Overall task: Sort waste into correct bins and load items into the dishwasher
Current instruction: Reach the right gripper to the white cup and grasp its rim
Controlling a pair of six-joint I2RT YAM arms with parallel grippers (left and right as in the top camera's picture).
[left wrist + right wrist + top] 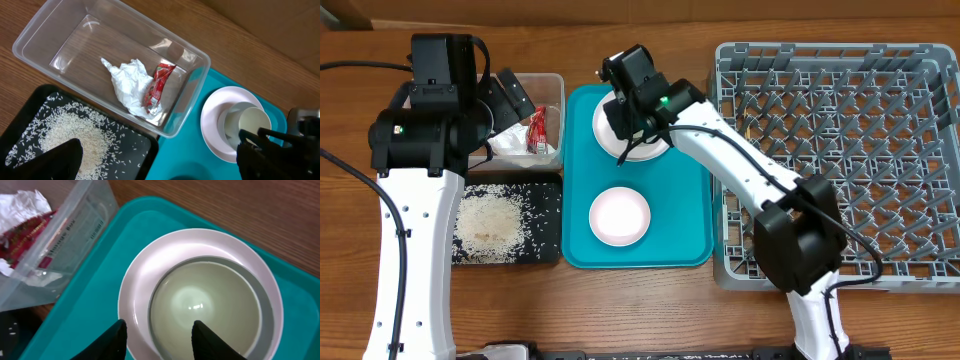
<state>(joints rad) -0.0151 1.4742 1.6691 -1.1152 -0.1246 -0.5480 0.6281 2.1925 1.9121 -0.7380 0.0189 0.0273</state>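
Observation:
A pale grey cup (205, 305) sits on the round whitish-pink plate (137, 280) at the back of the teal tray (685, 215). My right gripper (162, 340) is open just over the cup's near rim, one finger above the plate and one inside the cup; it also shows in the overhead view (625, 110). A pale pink bowl (619, 215) lies nearer on the tray. The clear tub (45, 30) holds the white tissue (127, 82) and red wrapper (157, 85). Rice (70, 135) lies in the black tray (135, 150). My left gripper (510, 95) is open and empty above the tub. The cup is visible.
The grey dish rack (830, 160) fills the right side, with the right arm reaching across its left edge. The tub and black tray stand just left of the teal tray. Bare wood table lies along the front.

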